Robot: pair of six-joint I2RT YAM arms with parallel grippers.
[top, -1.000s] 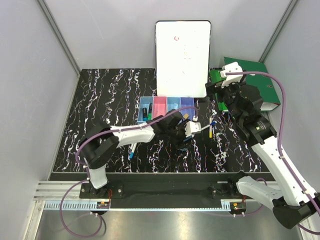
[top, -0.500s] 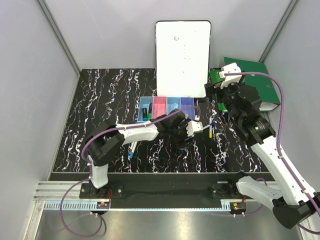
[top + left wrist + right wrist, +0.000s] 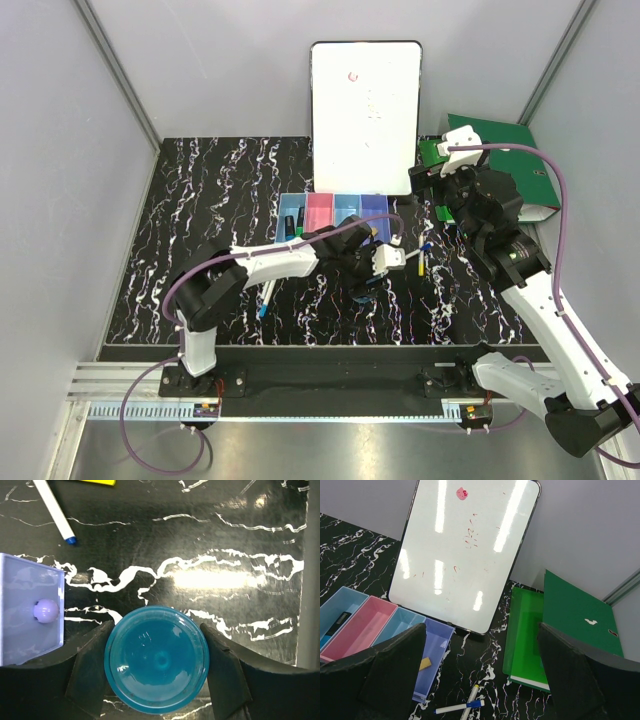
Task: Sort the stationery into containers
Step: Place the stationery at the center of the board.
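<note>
Left wrist view: the left gripper (image 3: 156, 647), partly closed, clasps a round blue plastic cup or lid (image 3: 156, 667) just beside the translucent purple-blue plastic end bin (image 3: 25, 590). The right gripper (image 3: 481, 630) hangs wide open and empty. A green-black marker (image 3: 289, 226) and a tiny tan block (image 3: 425, 663) look sorted into bins; slim white pens (image 3: 457, 708) lie loose. Open black marbled table (image 3: 240, 540) stretches away from the bin wall.

Plain grey walls (image 3: 230, 60) enclose a black table (image 3: 200, 200) veined with white; a white board (image 3: 365, 115) leans against the back wall, reflecting light.
</note>
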